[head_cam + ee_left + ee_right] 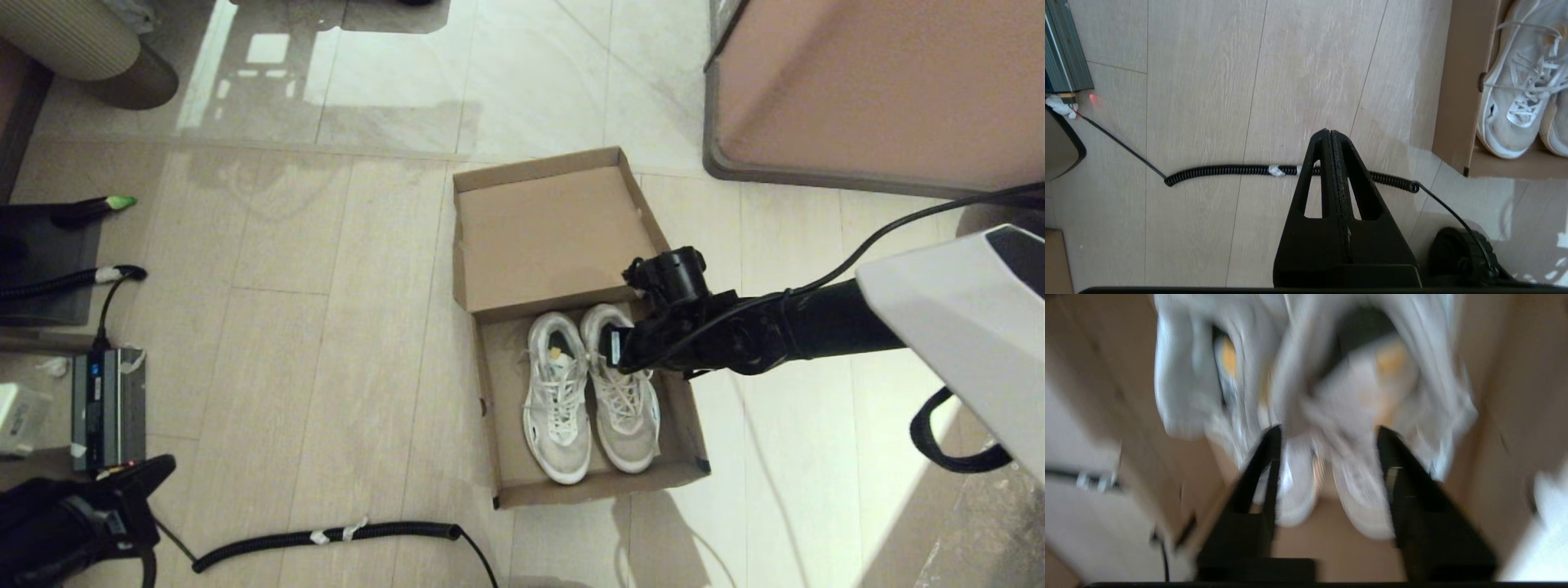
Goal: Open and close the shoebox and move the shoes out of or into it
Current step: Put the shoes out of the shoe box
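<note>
While the lid stands thrown back, the inspection records the following.

Shoebox: the shoebox [571, 327] sits on the floor ahead of the robot, lid hinged away from the robot and lying open, its inner face bare cardboard.

Shoes: the shoes [589, 392] lie side by side inside the box tray, toes toward the robot, heels toward the lid hinge; bare cardboard shows on both sides of the pair.

Right gripper: the right gripper [1327, 433] hangs over the heel end of the pair, above the shoe on the robot's right; its two fingers stand well apart, nothing between them, no contact evident.

Left gripper: the left gripper [1330, 136] is held high at the robot's left, over a coiled black cable [1229, 169] on the floor, fingers pressed together and empty; the near corner of the box lies just beyond it.

Step in hand: judged to be the approach for lifting a shoe out of the open box; grasp not yet made.

Next move: calls for lowering the open fingers astride the collar or heel of one shoe, then closing firmly.

Risk: the neighbouring shoe touches the target, so a finger may snag it or its laces.
</note>
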### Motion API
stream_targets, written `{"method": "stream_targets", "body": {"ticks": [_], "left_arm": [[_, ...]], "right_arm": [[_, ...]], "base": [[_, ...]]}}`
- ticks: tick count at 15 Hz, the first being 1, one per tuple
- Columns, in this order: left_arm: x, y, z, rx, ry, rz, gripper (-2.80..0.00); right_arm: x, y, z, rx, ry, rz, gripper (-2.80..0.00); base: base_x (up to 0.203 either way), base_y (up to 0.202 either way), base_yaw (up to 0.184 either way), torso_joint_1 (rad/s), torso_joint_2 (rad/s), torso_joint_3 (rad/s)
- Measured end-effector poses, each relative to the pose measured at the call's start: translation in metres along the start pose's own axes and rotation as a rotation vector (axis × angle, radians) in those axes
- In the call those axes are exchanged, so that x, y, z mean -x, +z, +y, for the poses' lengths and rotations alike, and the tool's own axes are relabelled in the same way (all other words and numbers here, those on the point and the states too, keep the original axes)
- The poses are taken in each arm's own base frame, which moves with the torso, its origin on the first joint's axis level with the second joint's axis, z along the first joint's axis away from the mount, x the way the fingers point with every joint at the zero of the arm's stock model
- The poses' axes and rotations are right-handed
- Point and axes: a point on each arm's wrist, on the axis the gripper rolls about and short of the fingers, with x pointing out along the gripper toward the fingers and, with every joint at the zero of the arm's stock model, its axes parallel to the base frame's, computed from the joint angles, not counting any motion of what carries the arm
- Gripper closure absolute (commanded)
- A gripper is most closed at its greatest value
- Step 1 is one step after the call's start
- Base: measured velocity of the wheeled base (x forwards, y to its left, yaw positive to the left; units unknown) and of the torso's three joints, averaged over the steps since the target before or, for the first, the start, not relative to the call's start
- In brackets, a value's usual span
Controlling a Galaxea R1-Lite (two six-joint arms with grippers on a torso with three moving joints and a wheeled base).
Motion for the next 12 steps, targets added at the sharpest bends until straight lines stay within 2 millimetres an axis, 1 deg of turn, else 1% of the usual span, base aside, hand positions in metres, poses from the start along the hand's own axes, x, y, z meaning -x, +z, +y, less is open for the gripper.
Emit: {"method": "stream_targets", "body": {"ticks": [2,6,9,12], "left_arm": [[0.003,0.003,0.0,-0.001,0.0,-0.014,0.0],[0.006,0.005,0.0,-0.001,0.0,-0.031,0.0],[0.009,0.004,0.0,0.001,0.003,-0.041,0.0],[0.011,0.003,0.0,0.002,0.002,-0.038,0.0]], "right_arm": [[-0.017,0.003,0.014,0.01,0.012,-0.034,-2.8],[-0.04,0.008,0.042,0.047,0.027,-0.101,-2.8],[-0.062,-0.005,0.047,0.103,-0.019,-0.079,-2.8],[-0.082,-0.017,0.044,0.109,-0.053,-0.065,-2.8]], "base": [[0.0,0.0,0.0,0.0,0.0,0.0],[0.0,0.0,0.0,0.0,0.0,0.0],[0.0,0.0,0.0,0.0,0.0,0.0],[0.0,0.0,0.0,0.0,0.0,0.0]]}}
